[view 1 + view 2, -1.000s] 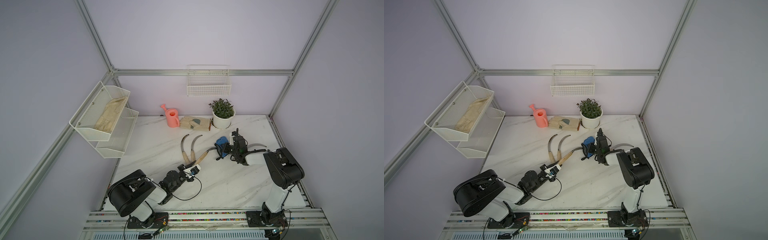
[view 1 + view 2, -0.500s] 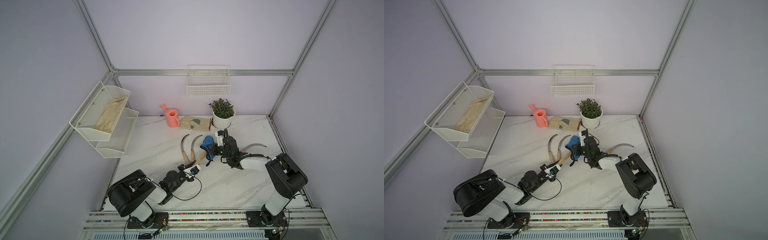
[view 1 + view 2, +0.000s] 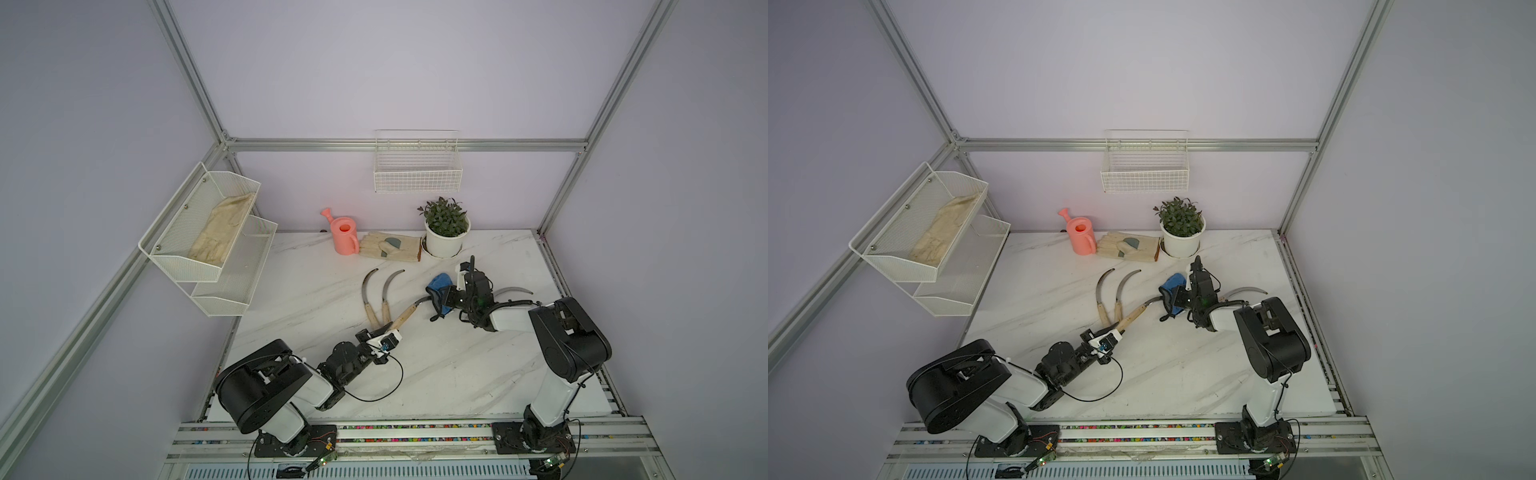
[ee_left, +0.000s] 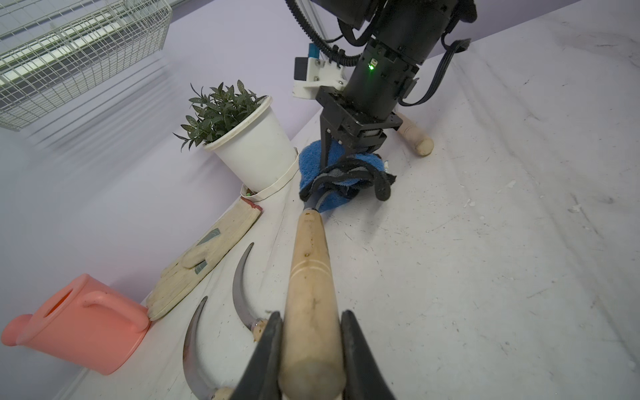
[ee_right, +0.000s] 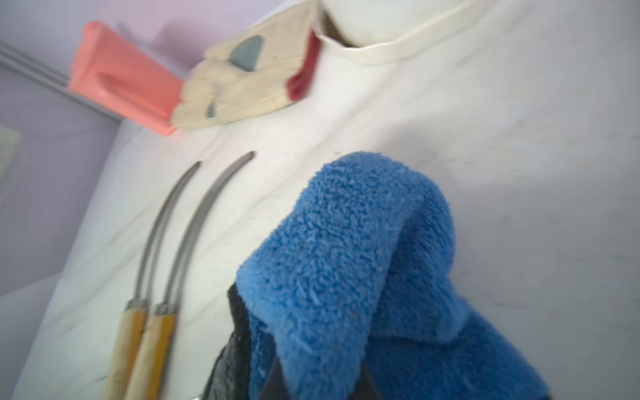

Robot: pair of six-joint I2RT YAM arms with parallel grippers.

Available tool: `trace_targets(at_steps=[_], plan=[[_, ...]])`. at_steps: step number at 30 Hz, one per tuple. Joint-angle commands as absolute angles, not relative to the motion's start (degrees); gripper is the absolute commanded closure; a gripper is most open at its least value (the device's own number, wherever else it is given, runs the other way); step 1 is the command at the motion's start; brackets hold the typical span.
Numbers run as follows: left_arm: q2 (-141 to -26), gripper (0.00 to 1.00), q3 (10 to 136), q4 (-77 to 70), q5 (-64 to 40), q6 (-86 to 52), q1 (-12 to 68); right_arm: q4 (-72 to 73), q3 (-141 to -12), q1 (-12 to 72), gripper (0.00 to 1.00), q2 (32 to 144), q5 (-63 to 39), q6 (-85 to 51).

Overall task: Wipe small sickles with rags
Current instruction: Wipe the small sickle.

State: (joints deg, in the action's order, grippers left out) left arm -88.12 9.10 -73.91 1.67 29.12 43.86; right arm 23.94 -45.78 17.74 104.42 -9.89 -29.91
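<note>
1. Here's the sickle [image 4: 308, 277] in play! Its pale wooden handle is clamped between the left gripper's [image 4: 311, 332] fingers [image 4: 268, 349], slanted and seemingly just off the desk [image 3: 457, 374], with the blade reaching toward the right arm.
2. That blade vanishes into the blue rag [image 4: 332, 202], which is bunched around the metal close to the handle end. I'd call this a wiping stroke.
3. The right gripper [image 4: 346, 157] pinches the rag tight by a fold.
4. Handling call: the sickle looks light and stiff with a thin, sharp edge, so the handle is the place to grip. The plush rag is soft and floppy, and it's apt to snag.
5. Two more sickles [image 5: 152, 346] lie side by side nearby, and a fourth sickle [image 4: 415, 140] rests behind the right arm.
</note>
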Motion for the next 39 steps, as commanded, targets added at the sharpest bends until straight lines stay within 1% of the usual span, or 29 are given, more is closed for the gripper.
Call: trace_targets(at_steps=[1, 6, 14, 19, 21, 22, 27, 30, 34, 39], plan=[[-86.4, 1.0, 8.0, -77.8, 0.4, 29.0, 44.2, 22.5, -44.3, 16.9, 1.0, 106.1, -7.9, -29.7], [-86.4, 1.0, 8.1, -77.8, 0.6, 28.9, 44.2, 23.2, -44.9, 18.7, 1.0, 103.9, -11.8, -31.0], [-87.1, 1.0, 8.5, -77.8, 0.6, 28.6, 44.2, 20.6, -47.6, 31.1, 1.0, 97.3, -8.7, -30.3], [-87.2, 1.0, 8.5, -77.8, 1.0, 28.5, 44.2, 20.2, -46.8, 32.4, 1.0, 96.4, -7.3, -29.8], [-87.2, 1.0, 8.6, -77.8, 1.0, 28.5, 44.2, 19.5, -46.3, 31.6, 1.0, 96.8, -4.6, -29.9], [-87.2, 1.0, 8.5, -77.8, 1.0, 28.4, 44.2, 19.6, -45.8, 30.4, 1.0, 97.2, -4.8, -29.8], [-87.1, 1.0, 8.5, -77.8, 1.0, 28.1, 44.2, 22.1, -43.0, 20.8, 1.0, 101.1, -11.3, -30.4], [-86.9, 1.0, 8.5, -77.8, 1.8, 27.5, 44.2, 22.9, -41.6, 16.6, 1.0, 102.5, -11.7, -30.4], [-86.8, 1.0, 9.2, -77.7, 6.2, 23.5, 44.2, 23.0, -40.8, 14.3, 1.0, 102.2, -12.6, -30.0], [-87.1, 1.0, 10.1, -77.3, 7.3, 17.6, 43.4, 19.4, -40.9, 14.2, 1.0, 95.1, -11.7, -29.1]])
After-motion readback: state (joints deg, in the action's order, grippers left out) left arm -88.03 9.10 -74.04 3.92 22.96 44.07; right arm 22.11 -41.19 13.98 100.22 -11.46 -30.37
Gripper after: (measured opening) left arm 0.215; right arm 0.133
